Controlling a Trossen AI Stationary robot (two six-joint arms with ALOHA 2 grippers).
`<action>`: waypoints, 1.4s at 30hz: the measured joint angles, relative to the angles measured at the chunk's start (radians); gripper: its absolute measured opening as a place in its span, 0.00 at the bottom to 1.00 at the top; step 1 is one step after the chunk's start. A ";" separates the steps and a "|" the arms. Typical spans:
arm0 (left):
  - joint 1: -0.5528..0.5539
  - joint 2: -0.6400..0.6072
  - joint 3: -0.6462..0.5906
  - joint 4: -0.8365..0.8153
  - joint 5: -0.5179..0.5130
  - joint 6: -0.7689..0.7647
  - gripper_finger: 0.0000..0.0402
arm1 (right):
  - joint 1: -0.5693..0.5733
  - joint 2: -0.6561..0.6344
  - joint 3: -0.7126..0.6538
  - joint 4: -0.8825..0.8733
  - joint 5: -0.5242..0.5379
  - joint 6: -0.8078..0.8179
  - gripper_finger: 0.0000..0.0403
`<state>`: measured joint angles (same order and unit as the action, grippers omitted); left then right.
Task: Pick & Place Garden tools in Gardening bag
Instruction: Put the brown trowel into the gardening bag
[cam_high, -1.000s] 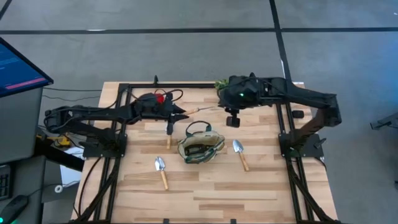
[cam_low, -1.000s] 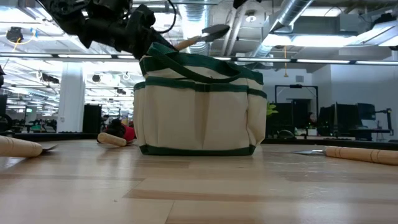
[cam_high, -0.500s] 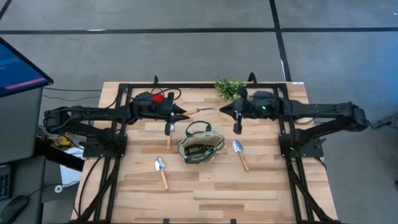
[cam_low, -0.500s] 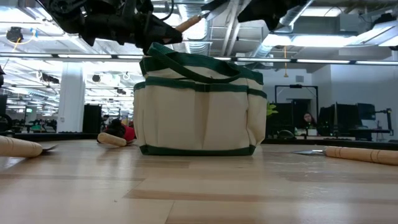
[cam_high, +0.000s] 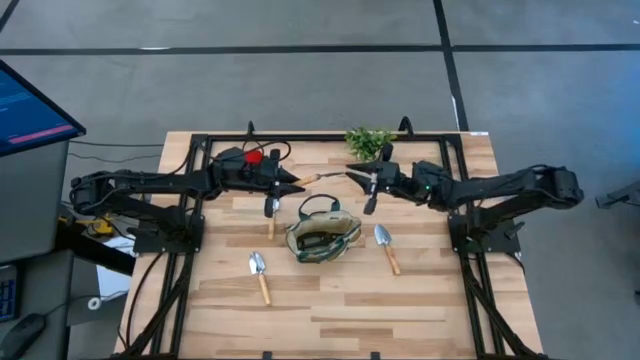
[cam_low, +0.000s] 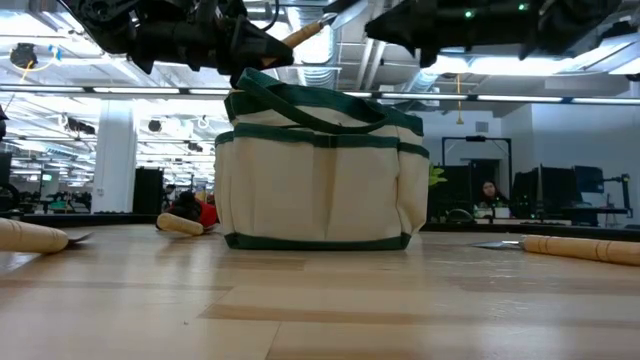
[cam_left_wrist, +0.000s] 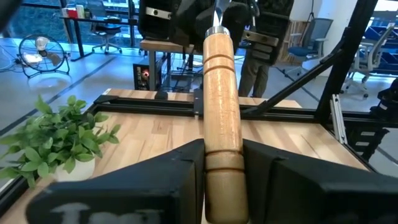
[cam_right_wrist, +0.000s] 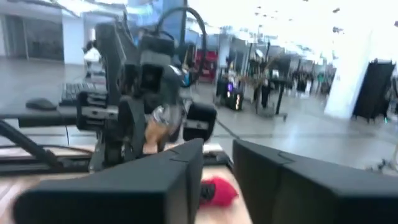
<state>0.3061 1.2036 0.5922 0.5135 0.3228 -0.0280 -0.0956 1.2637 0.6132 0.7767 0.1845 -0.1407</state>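
Note:
My left gripper (cam_high: 296, 181) is shut on a trowel (cam_high: 318, 178) with a light wooden handle. It holds the trowel in the air, behind and above the olive-khaki bag (cam_high: 322, 236). The bag stands upright on its base at the table's middle and also shows in the low view (cam_low: 320, 170). My right gripper (cam_high: 353, 177) is open and lies level, pointing at the trowel's blade end (cam_left_wrist: 215, 17). I cannot tell whether it touches the blade. Two trowels (cam_high: 260, 275) (cam_high: 386, 247) lie flat beside the bag, and a third (cam_high: 271, 215) lies to the bag's far left. My left gripper pinches the trowel's wooden handle (cam_left_wrist: 222, 127) near its free end between its two fingers. The fingers come level from the table's left and lie along the handle. The trowel is lifted clear and points toward the table's right, its blade end slightly raised (cam_low: 302, 34).
A leafy green potted plant stands at the far edge. A small red item (cam_high: 255, 156) lies under my left arm. A black frame rail (cam_high: 300, 136) runs round the table. A person sits in the room beyond (cam_low: 490, 192).
My right gripper has turned and has levelled out. It now points at the trowel's blade. My left gripper has raised the trowel's blade end a little and otherwise stays in place.

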 joint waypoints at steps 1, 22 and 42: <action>0.000 0.000 0.000 0.000 0.000 0.000 0.13 | 0.000 0.019 0.000 0.022 -0.001 -0.004 0.24; 0.000 0.001 0.000 0.000 0.001 -0.041 0.13 | -0.016 0.145 0.005 0.254 -0.136 -0.005 0.57; -0.026 0.001 0.000 0.010 0.000 -0.083 0.13 | -0.032 0.145 0.007 0.303 -0.234 0.035 0.19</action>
<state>0.2803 1.2041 0.5926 0.5234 0.3223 -0.1108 -0.1276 1.4082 0.6201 1.0798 -0.0498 -0.1061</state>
